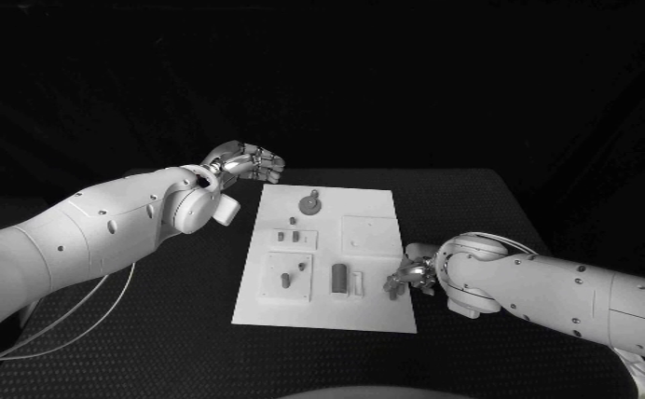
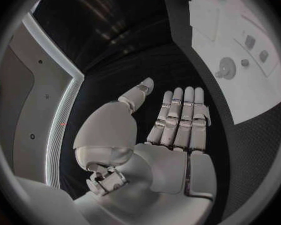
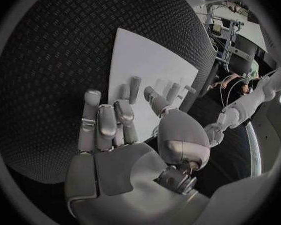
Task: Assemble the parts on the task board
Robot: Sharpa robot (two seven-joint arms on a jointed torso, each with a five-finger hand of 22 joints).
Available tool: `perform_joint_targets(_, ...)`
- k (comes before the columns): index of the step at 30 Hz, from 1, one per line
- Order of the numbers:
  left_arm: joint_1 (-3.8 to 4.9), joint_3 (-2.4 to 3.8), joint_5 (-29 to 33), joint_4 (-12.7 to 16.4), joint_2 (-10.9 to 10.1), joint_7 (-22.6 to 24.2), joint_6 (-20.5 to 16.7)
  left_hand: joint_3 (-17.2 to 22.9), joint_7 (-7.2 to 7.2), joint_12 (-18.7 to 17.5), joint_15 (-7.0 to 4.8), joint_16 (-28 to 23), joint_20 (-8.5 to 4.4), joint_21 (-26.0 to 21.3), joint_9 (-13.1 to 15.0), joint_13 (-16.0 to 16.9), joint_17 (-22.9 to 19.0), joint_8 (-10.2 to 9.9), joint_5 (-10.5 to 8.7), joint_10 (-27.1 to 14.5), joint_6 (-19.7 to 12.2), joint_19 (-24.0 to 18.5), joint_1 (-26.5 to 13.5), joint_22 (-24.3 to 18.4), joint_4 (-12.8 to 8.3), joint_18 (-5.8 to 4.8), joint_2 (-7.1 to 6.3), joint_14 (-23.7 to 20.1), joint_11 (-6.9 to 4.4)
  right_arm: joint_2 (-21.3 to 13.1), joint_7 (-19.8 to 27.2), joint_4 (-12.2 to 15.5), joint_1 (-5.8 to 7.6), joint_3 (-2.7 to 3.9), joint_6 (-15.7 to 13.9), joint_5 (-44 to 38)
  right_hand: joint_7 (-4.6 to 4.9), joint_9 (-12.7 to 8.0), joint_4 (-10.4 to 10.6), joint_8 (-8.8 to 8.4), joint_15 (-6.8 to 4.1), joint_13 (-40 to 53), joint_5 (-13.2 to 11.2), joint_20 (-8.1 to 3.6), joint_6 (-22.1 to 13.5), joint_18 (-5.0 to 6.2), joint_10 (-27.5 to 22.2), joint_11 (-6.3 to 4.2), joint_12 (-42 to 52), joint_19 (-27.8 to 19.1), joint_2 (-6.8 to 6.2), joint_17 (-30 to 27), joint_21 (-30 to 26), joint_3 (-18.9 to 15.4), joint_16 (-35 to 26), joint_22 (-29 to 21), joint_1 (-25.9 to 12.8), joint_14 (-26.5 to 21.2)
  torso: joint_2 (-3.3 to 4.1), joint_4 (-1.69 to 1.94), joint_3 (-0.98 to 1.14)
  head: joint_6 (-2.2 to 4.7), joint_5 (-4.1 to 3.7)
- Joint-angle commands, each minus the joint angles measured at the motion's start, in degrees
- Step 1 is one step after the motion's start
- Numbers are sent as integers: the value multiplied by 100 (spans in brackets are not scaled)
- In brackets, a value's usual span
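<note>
The white task board (image 1: pixel 380 306) lies in the middle of the table. On it are a round knobbed part (image 1: pixel 310 203), small pegs (image 1: pixel 292 237), a dark oblong part (image 1: pixel 339 278) and a square plate with pegs (image 1: pixel 286 278). My left hand (image 1: pixel 246 162) hovers off the board's far left corner, fingers straight and side by side, palm bare (image 2: pixel 178 135); the board (image 2: pixel 247 92) and the round part (image 2: pixel 227 66) lie beyond it. My right hand (image 1: pixel 407 278) is at the board's right edge near the front, fingers curled with the thumb close (image 3: pixel 125 122). Whether it pinches a part is hidden.
Black textured table (image 1: pixel 457 203) surrounds the board on all sides. A loose cable (image 1: pixel 67 324) hangs under my left arm at the near left. On the board (image 3: pixel 147 60), upright pegs (image 3: pixel 173 92) stand away from my right hand's fingertips.
</note>
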Motion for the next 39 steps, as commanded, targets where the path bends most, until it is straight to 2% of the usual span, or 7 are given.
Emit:
perform_joint_targets(1, 7, 4, -20, 17, -1, 34, 66, -1, 31, 13, 30, -35, 34, 16, -6, -7, 7, 13, -9, 29, -19, 13, -58, -9, 35, 86, -12, -3, -5, 54, -37, -44, -35, -4, 160, -231, 11, -24, 43, -7, -21, -8, 12, -1, 42, 34, 6, 11, 5, 24, -16, -14, -40, 2, 36, 99, -49, -7, 0, -9, 5, -16, 19)
perform_joint_targets(7, 7, 4, -33, 30, -2, 35, 91, -1, 31, 14, 30, -38, 34, 16, -7, -9, 10, 13, -8, 32, -20, 12, -56, -10, 33, 88, -16, -3, -7, 216, -28, -185, -99, -6, 195, -493, 9, -21, 53, -10, -22, -6, 14, -9, 41, 34, 5, 10, 3, 24, 13, -11, -36, 41, 39, 102, -21, -6, 0, -10, 8, -32, 24)
perform_joint_targets(15, 8, 4, -34, 62, -12, 29, 96, -3, 31, 14, 31, -43, 36, 16, -8, -13, 13, 14, -9, 32, -20, 11, -62, -11, 37, 88, -16, -4, -6, 453, 65, -366, -283, -19, 183, -1316, 15, -6, -190, -15, -16, -30, 7, -6, 39, 34, -15, 15, -30, 2, 99, -35, -15, 41, 45, 111, 146, -27, 4, -8, 8, -73, 20)
perform_joint_targets(18, 8, 4, -35, 74, -15, 28, 98, -3, 32, 13, 31, -44, 37, 16, -8, -14, 14, 14, -9, 32, -21, 10, -63, -11, 38, 89, -15, -4, -6, 515, 63, -413, -320, -21, 205, -1495, 19, 1, -318, -21, -14, -41, 5, -8, 31, 34, -21, 16, -45, -10, 232, -57, -1, 60, 46, 115, 339, -41, 3, 1, 10, -89, 21)
perform_joint_targets(29, 9, 4, -35, 84, -16, 17, 123, -5, 33, 13, 33, -49, 38, 16, -10, -17, 16, 13, -9, 32, -24, 8, -69, -13, 43, 89, -13, -6, -6, 597, 88, -446, -358, -25, 228, -1580, 36, 12, -336, -47, 3, -131, 3, 16, -16, 34, -114, 37, -151, -80, 234, -129, 25, 22, 43, 115, 976, -115, -2, -9, 3, -127, 21)
perform_joint_targets(34, 9, 4, -36, 93, -32, 12, 126, -5, 33, 13, 33, -50, 38, 15, -11, -19, 17, 12, -9, 32, -27, 7, -71, -14, 45, 89, -12, -6, -6, 566, 259, -394, -358, -24, 214, -993, 82, -26, -340, -141, 31, -160, 6, 32, -156, 34, -165, 79, -191, -123, 272, -180, 24, -44, 37, 112, 1160, -173, 1, -8, 6, -132, 25)
perform_joint_targets(39, 9, 4, -36, 91, -37, 11, 125, -5, 34, 12, 33, -52, 39, 15, -12, -21, 19, 11, -9, 32, -29, 6, -71, -14, 46, 90, -12, -6, -6, 528, 355, -315, -357, -22, 201, -140, 180, -129, -328, -302, 122, -225, 32, 71, -376, 34, -293, 173, -273, -220, 505, -323, 11, 35, 20, 110, 1478, -326, -2, -10, 4, -149, 25)
